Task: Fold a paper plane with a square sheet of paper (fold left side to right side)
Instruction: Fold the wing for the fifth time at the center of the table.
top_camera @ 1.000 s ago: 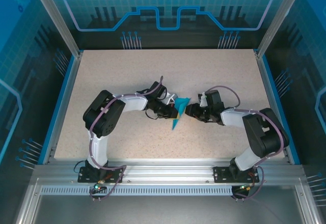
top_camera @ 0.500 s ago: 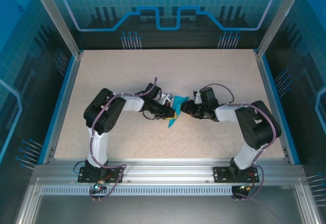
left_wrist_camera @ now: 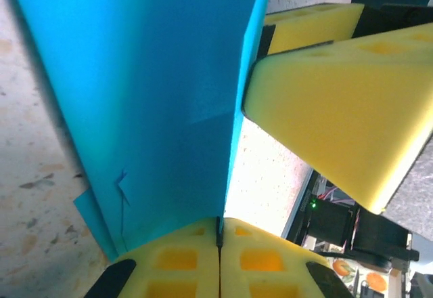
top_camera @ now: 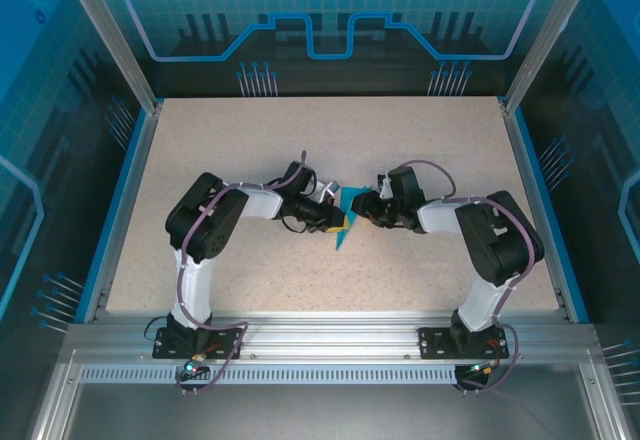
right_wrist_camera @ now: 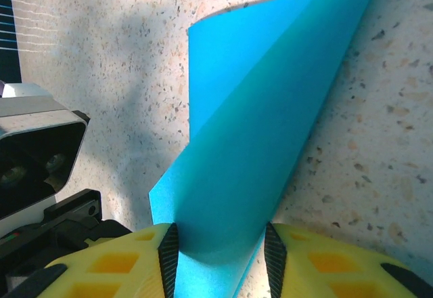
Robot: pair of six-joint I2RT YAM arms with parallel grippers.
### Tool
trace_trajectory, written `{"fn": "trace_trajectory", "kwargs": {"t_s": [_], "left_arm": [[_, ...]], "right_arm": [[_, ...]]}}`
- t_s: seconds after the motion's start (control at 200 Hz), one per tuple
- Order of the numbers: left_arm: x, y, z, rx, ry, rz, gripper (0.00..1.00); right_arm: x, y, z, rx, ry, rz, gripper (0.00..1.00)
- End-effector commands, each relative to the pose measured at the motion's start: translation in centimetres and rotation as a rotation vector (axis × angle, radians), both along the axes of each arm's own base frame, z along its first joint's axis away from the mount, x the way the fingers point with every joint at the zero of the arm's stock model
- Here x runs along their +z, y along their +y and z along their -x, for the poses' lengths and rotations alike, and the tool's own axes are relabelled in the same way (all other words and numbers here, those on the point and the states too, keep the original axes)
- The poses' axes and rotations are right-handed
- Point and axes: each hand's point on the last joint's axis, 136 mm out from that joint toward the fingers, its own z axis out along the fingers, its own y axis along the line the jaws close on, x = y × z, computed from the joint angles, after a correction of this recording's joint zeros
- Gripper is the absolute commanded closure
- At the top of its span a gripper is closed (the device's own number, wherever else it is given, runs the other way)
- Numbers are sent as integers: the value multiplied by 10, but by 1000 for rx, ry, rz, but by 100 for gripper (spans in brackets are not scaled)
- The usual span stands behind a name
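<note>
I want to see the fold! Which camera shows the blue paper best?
The right wrist view: the blue paper shows big and clear, curling over itself. The left wrist view shows one flat side up close, pinched in the left pincer. The top view shows a small blue wedge between the arms.

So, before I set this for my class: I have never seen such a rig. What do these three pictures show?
Two robot arms are bolted at the near edge of a speckled table. The wide picture comes from a fixed camera above and behind them. The other two come from a camera on each wrist, so the yellow pads at the bottom edge of each are that arm's own tool. There is one thing in play: a blue paper, partly folded, between the arms at mid-table. The left tool is shut, pinching the paper's edge. The right tool has a curled fold of the paper between its pads.
</note>
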Motion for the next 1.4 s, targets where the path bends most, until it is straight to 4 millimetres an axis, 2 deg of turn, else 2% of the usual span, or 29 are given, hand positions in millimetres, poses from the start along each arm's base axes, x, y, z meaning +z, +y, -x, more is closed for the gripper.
{"fn": "trace_trajectory", "kwargs": {"t_s": [0.0, 0.24, 0.445, 0.65, 0.855, 1.035, 1.396], "left_arm": [[-6, 5, -3, 21, 44, 15, 94], [-6, 5, -4, 27, 46, 17, 93], [-3, 4, -5, 27, 40, 23, 88], [1, 5, -5, 26, 26, 22, 76], [13, 17, -9, 47, -7, 11, 66], [20, 32, -22, 90, -19, 11, 61], [16, 23, -44, 75, -7, 19, 59]], "right_arm": [[0, 8, -4, 2, 10, -10, 58], [-19, 4, 4, -6, 99, 27, 58], [-31, 1, 8, -13, 149, 58, 59], [-42, -1, 12, -18, 191, 72, 60], [-42, -1, 11, -17, 189, 70, 60], [-43, -1, 12, -18, 189, 71, 60], [-43, -1, 13, -11, 190, 71, 60]]}}
